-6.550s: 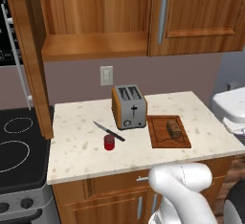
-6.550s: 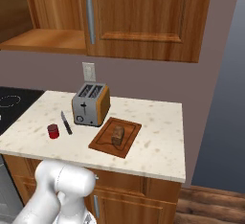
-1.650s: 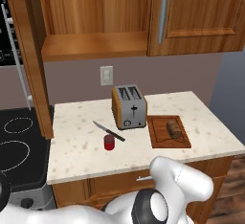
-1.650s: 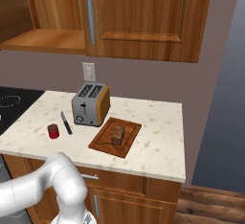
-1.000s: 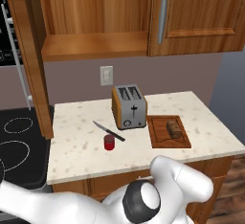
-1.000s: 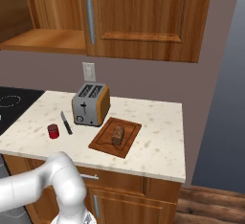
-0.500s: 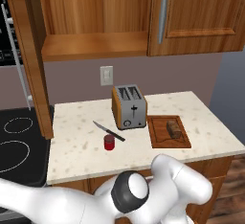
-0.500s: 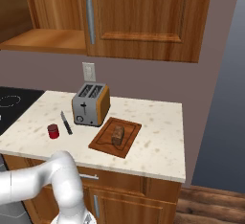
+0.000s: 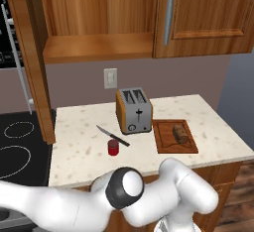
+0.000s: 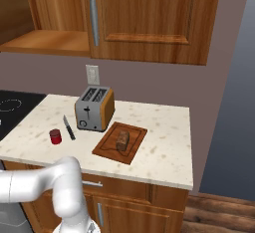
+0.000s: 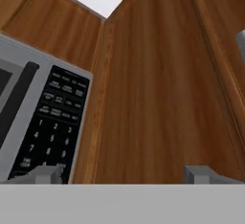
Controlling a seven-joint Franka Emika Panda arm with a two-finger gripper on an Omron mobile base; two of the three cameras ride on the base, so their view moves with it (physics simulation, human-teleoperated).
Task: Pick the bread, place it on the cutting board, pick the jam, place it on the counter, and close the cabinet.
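Observation:
The bread (image 9: 180, 133) (image 10: 122, 140) lies on the reddish cutting board (image 9: 166, 146) (image 10: 105, 150), right of the toaster. On the speckled counter (image 9: 79, 127) (image 10: 164, 142), the red jam (image 9: 113, 147) (image 10: 55, 136) stands left of the toaster, beside a knife. The cabinet (image 9: 203, 13) (image 10: 149, 18) has its left door (image 9: 31, 62) swung out and its shelf (image 9: 99, 47) bare. In the hand view my gripper (image 11: 124, 176) is open with nothing between its fingertips (image 11: 45, 174). It faces the wooden face of that door (image 11: 153, 98). My arm (image 9: 74, 211) (image 10: 30, 184) reaches low to the left.
A silver and orange toaster (image 9: 134, 111) (image 10: 94, 108) stands mid-counter, with a black-handled knife (image 9: 113, 136) (image 10: 68, 127) to its left. A black stovetop (image 9: 20, 146) adjoins the counter's left end. A microwave keypad (image 11: 48, 117) sits left of the door.
My arm has swung further to the left across the front of the counter. Bread, jam, board and cabinet door have not moved.

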